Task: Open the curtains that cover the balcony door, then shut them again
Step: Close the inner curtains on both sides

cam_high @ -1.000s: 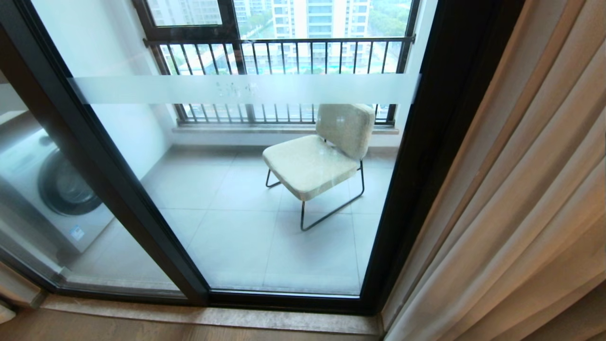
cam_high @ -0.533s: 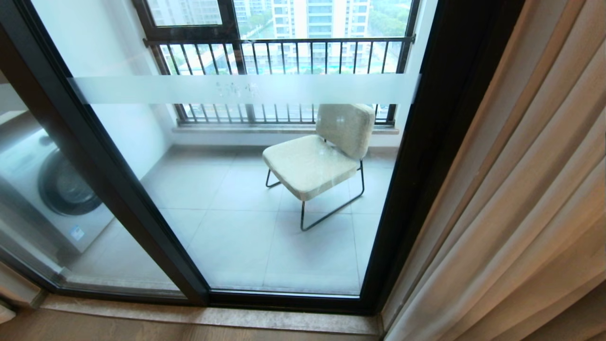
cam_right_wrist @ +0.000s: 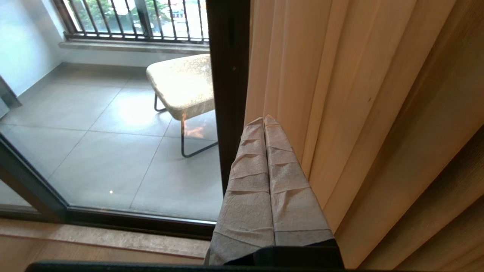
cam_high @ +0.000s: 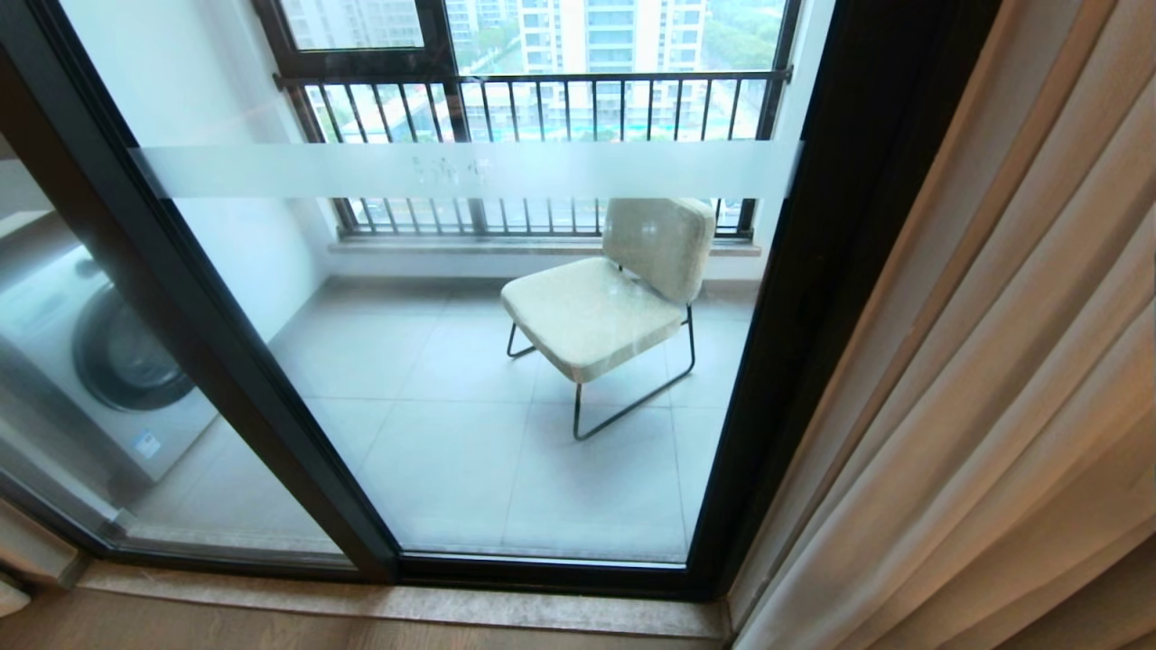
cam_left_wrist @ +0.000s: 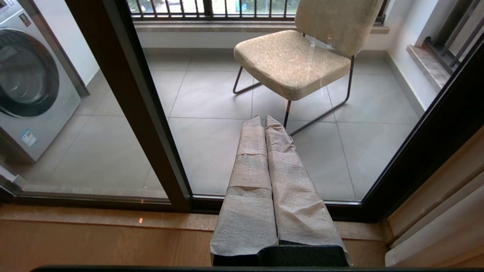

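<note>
Looking at an already uncovered door (cam_high: 470, 361): glass is bare, and the curtain (cam_high: 975, 388) is bunched in folds at 3 o'clock in the head view, just beside the black frame post. A chair (cam_high: 601, 307) sits on the balcony behind the glass near centre, and a washer (cam_high: 99, 361) shows at 9 o'clock. No sheer panel is visible across the pane.

My read: the opening half is done on this side, so the step in hand is the start of closing.

Right gripper (cam_right_wrist: 264, 122) has its fingers pressed together with nothing between them. Its tips sit just in front of the curtain's inner edge, near the post; I can't tell whether they touch the cloth. Left gripper (cam_left_wrist: 262, 121) is likewise closed flat and empty, aimed at the glass toward the chair, well apart from any fabric and probably idle. Neither arm shows in the head view.

Next move likely needs the right fingers parted, slipped round the leading fold, clamped, then drawn toward 9 o'clock. The cloth is heavy and pleated, so grabbing only one thin fold risks slipping off.
</note>
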Controlling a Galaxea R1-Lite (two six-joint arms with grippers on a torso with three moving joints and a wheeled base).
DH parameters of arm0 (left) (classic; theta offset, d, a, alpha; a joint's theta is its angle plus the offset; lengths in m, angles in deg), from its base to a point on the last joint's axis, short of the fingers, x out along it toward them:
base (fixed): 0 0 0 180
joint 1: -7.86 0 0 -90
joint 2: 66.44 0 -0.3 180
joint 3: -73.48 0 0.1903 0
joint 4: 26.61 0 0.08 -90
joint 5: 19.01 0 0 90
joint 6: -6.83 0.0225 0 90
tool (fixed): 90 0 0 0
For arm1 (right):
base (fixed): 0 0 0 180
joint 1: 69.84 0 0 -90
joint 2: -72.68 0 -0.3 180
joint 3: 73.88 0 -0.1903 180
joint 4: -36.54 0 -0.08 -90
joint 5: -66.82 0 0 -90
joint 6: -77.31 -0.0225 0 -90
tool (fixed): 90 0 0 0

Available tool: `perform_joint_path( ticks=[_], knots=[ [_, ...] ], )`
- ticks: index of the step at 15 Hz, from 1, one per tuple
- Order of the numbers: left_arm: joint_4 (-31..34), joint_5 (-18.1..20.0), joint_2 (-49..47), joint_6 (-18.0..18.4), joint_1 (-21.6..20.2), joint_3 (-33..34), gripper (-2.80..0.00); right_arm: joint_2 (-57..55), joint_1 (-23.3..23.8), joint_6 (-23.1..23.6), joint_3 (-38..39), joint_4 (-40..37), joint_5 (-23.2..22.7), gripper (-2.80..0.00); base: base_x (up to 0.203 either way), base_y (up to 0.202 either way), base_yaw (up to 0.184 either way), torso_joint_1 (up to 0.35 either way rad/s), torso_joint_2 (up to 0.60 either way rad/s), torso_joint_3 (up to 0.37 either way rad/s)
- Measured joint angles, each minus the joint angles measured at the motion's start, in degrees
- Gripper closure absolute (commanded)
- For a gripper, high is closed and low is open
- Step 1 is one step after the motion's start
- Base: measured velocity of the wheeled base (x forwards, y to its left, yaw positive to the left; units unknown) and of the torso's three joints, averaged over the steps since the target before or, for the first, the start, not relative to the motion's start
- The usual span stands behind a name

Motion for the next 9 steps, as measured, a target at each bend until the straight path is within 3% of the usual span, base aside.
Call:
perform_joint_path(
  ticks=[2, 3, 6, 9],
  knots=[
    [0.0, -0.1, 0.0, 0.0, 0.0, 0.0, 0.0, -6.4, 2.3, -0.1, -4.0, 3.4, -0.5, 0.0, 0.0, 0.0, 0.0, 0.0, 0.0, 0.0],
    [0.0, 0.0, 0.0, 0.0, 0.0, 0.0, 0.0, -9.9, 4.3, -0.5, -5.7, 5.5, -1.3, -2.8, 0.0, 0.0, 0.0, 0.0, 0.0, 0.0],
    [0.0, 0.0, 0.0, 0.0, 0.0, 0.0, 0.0, -18.8, 9.7, -2.2, -9.5, 14.8, -6.2, -2.8, 0.0, 0.0, 0.0, 0.0, 0.0, 0.0],
    [0.0, 0.0, 0.0, 0.0, 0.0, 0.0, 0.0, -23.1, 10.8, -3.0, -12.8, 15.7, -6.6, -2.8, 0.0, 0.0, 0.0, 0.0, 0.0, 0.0]
  ],
)
